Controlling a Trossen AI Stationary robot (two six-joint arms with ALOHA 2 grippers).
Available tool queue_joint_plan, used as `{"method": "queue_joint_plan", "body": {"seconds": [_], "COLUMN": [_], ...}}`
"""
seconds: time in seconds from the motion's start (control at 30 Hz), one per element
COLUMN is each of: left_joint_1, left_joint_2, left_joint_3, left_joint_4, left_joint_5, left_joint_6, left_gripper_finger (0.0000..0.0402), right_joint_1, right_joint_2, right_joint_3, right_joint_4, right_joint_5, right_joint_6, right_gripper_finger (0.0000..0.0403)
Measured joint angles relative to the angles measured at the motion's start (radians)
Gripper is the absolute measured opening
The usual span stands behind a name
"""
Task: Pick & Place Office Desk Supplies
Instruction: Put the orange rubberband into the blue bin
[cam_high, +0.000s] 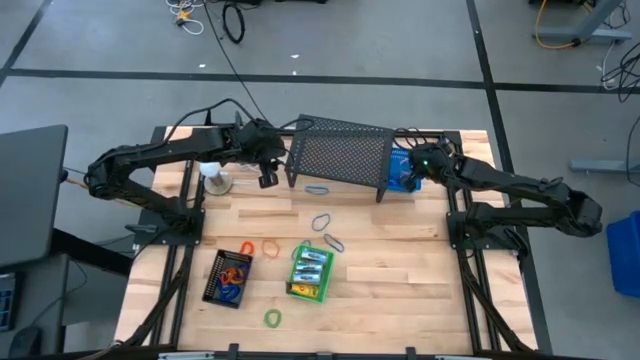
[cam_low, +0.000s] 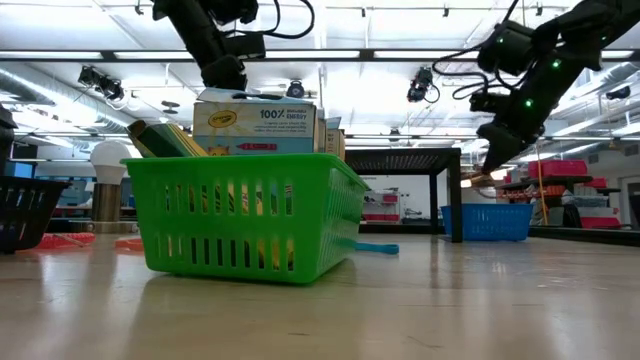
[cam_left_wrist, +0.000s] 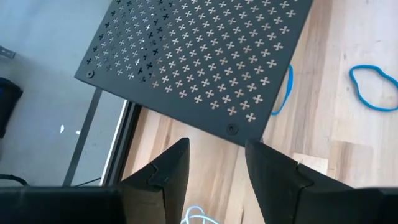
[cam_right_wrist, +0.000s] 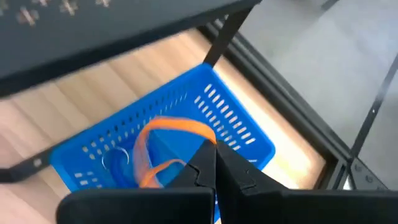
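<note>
The right gripper (cam_right_wrist: 214, 163) hangs over the blue basket (cam_right_wrist: 249, 140) beside the black mesh shelf (cam_high: 340, 152), jaws clenched on an orange loop (cam_right_wrist: 168, 134) that dangles above the basket's opening; the likely risk is that the loop clings to a finger on release, or springs over the low wall onto the surface (cam_high: 400, 290); the left gripper (cam_left_wrist: 214, 168) waits with jaws released near the shelf's other end; crayon boxes (cam_high: 310, 270) sit in the green basket (cam_high: 292, 290).
</note>
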Motion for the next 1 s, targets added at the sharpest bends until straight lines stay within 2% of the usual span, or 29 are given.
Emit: {"method": "queue_joint_plan", "body": {"seconds": [0.33,0.47,0.63,0.77,1.0], "left_joint_1": [0.000,0.000,0.000,0.000,0.000], "left_joint_2": [0.000,0.000,0.001,0.001,0.001], "left_joint_3": [0.000,0.000,0.000,0.000,0.000], "left_joint_4": [0.000,0.000,0.000,-0.001,-0.001], "left_joint_5": [-0.004,-0.006,-0.007,-0.007,-0.007], "left_joint_6": [0.000,0.000,0.000,0.002,0.004], "left_gripper_finger": [0.0166,0.0166,0.0166,0.0166,0.0166], "right_joint_1": [-0.035,-0.073,-0.107,-0.108,-0.107], "right_joint_2": [0.155,0.207,0.232,0.232,0.232], "right_joint_3": [0.000,0.000,0.000,0.000,0.000], "right_joint_4": [0.006,0.036,0.063,0.093,0.107], "right_joint_5": [-0.058,-0.116,-0.125,-0.126,-0.125], "right_joint_6": [-0.019,-0.039,-0.050,-0.071,-0.069], "right_gripper_finger": [0.0000,0.0000,0.0005,0.0031,0.0099]}}
